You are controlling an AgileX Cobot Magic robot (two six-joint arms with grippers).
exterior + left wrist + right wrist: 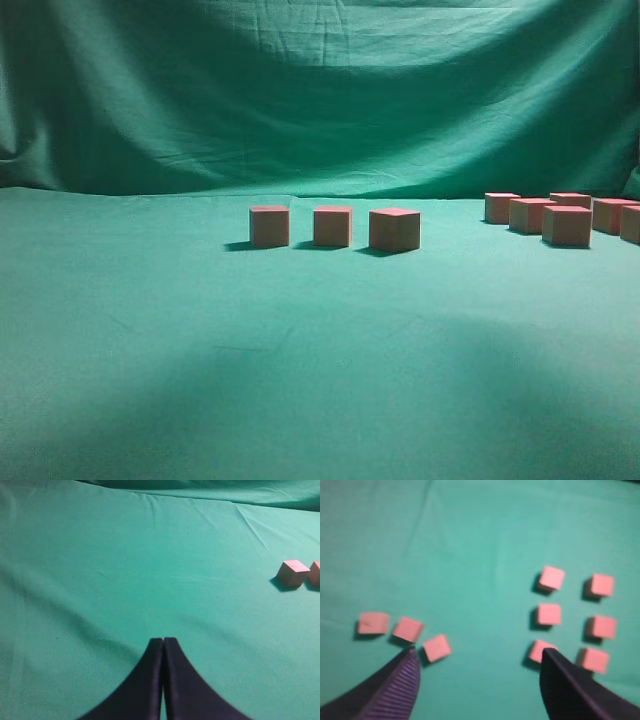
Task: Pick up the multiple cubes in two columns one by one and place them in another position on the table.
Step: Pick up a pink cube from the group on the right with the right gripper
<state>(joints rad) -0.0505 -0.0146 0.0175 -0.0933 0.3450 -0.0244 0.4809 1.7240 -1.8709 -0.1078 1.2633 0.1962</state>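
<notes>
Cubes: nine show in the right wrist view; six stand in two columns of three (549, 614), and three lie in a loose row (408, 628) well apart from them on the same cloth.
Tabletop: wrinkled teal-green cloth (300, 380), matching the backdrop (320, 90) behind.
Right gripper (477, 667): jaws apart and empty, hovering above the cloth between the row and the columns; nothing lies between the fingers (395, 690).
Left gripper (163, 647): jaws pressed together, holding nothing, over bare cloth, with two cubes (293, 572) off toward the frame's right edge.
Progress: judging by the layout, the row of three looks like the placed set and the six in columns are left to move.
Handling: the cubes look rigid, light and matte, so probably not slippery or fragile.
Grip: take one across two opposite flat side faces, jaws square to them, and choose an end cube so the neighbours are not nudged.
</notes>
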